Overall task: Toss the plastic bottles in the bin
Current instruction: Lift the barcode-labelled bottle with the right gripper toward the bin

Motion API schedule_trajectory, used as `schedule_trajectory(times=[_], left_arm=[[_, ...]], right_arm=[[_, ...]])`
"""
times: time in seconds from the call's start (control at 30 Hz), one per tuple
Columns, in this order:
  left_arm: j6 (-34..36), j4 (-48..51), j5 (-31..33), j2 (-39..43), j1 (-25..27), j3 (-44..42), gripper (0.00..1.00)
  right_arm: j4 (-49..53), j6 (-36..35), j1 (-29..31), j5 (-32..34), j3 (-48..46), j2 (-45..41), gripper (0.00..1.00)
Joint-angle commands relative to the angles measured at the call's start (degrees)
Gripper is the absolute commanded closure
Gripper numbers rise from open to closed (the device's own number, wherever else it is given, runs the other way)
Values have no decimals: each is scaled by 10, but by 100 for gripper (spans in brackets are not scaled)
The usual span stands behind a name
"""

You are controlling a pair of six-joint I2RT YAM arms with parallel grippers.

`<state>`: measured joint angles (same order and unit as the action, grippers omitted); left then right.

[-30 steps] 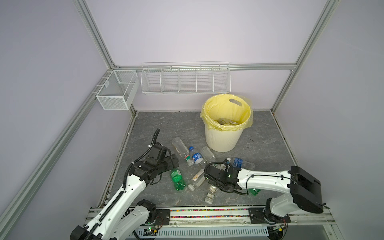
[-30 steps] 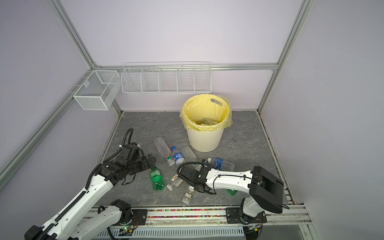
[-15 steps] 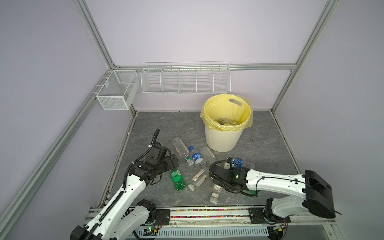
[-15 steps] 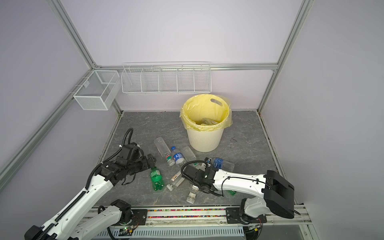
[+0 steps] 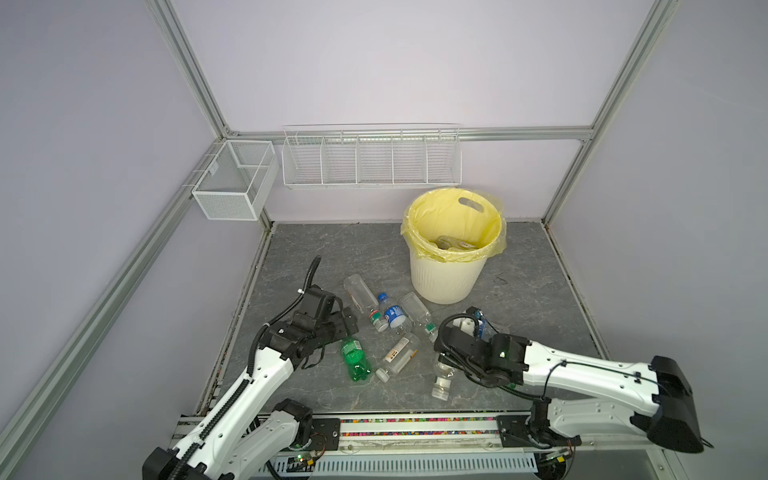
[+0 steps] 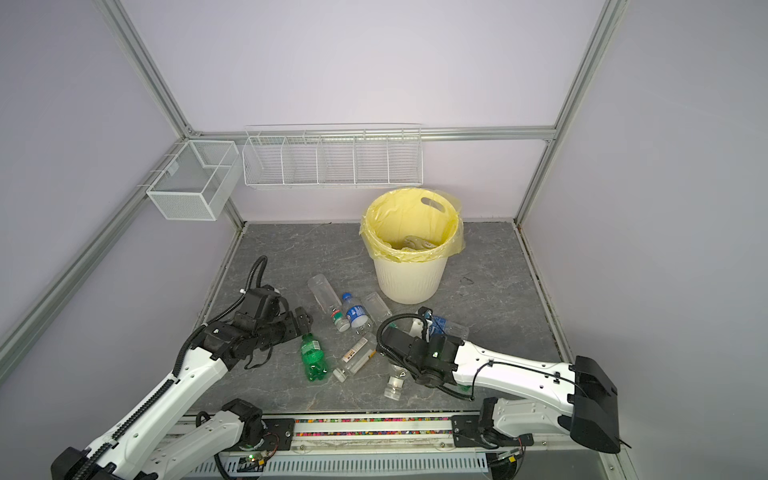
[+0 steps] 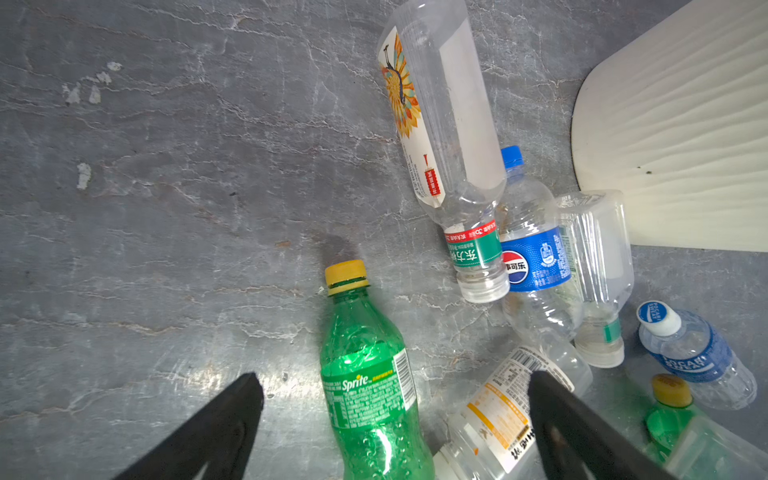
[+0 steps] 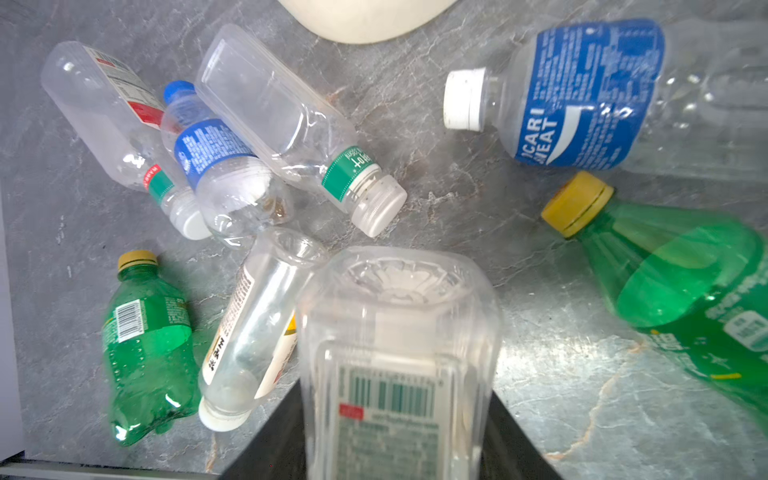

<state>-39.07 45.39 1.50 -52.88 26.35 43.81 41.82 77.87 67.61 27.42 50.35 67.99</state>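
Observation:
My right gripper (image 8: 397,399) is shut on a clear square bottle (image 8: 399,332) with a barcode label, seen in both top views (image 5: 442,374) (image 6: 395,380) near the front of the floor. My left gripper (image 7: 395,380) stands open over a green Sprite bottle (image 7: 370,374) (image 5: 355,359) without touching it. Several more plastic bottles lie between the arms: a clear one with a white and orange label (image 5: 397,355), a blue-labelled one (image 5: 392,313), and a Pocari bottle (image 8: 573,95). The bin (image 5: 444,278) (image 6: 409,282) stands behind them with a bottle (image 5: 453,243) inside.
A second green bottle (image 8: 685,282) lies under my right arm. One white wire basket hangs on the back wall and one on the left wall. The aluminium frame posts close the grey floor in, and the arm rail (image 5: 415,428) runs along its front edge.
My right arm has shifted to the right, taking the clear square bottle with it as its jaws narrowed on it. The left arm has not moved.

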Motion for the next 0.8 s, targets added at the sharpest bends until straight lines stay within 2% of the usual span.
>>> schedule_trajectory(times=[0.0,0.3,0.57,0.77], left_arm=[[-15,2,8,6,-2,14,1],[-28,-2,17,47,-2,6,1],[-22,9,25,58,-2,1,1],[-28,5,20,66,-2,-7,1]], right_arm=[[32,-37,-8,25,31,-24,56],[66,-97,-42,30,63,-80,56],[56,-155,-67,51,83,-150,56],[45,-210,-78,76,122,-167,56]])
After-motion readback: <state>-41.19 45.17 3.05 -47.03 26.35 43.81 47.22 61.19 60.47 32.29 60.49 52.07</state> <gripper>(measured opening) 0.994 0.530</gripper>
